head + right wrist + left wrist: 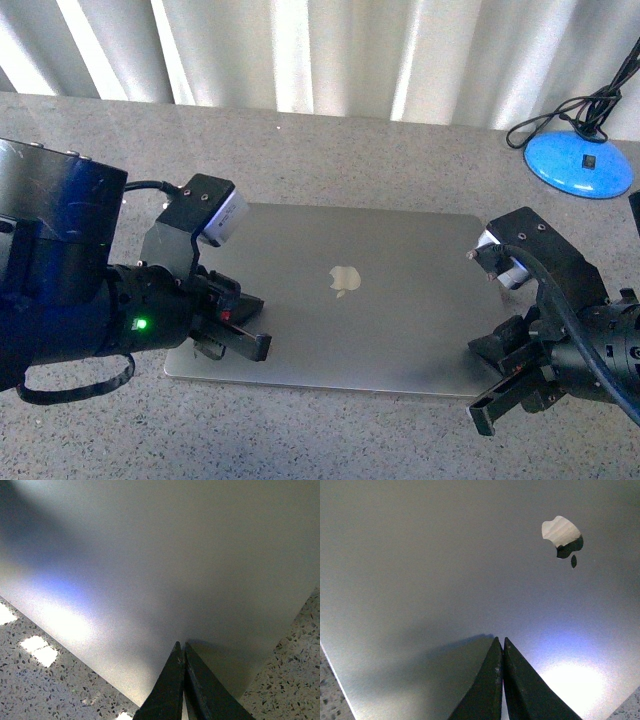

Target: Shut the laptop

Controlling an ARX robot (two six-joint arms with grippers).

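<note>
Already flat: the laptop [400, 300] lies shut on the table [300, 150], lid down on its base and logo [345, 280] facing up, with its long axis running from 9 to 3 o'clock across my front view. No screen or keys show.

From the logo, my left claw [245, 340] sits at about 8 o'clock, over the lid's near left part. Its wrist camera shows the fingers pressed together and holding nothing, the tips at the lid or just above it; I cannot tell which.

My right claw [495, 395] sits at about 4 o'clock, at the near right corner. It is likewise closed and empty, its tips over the lid's edge where metal gives way to speckled stone.

Both arms stand close to the lid, the left further in over it. I judge the task done, or a light press short of it.

A blue lamp base [580, 165] rests well apart at 2 o'clock.
</note>
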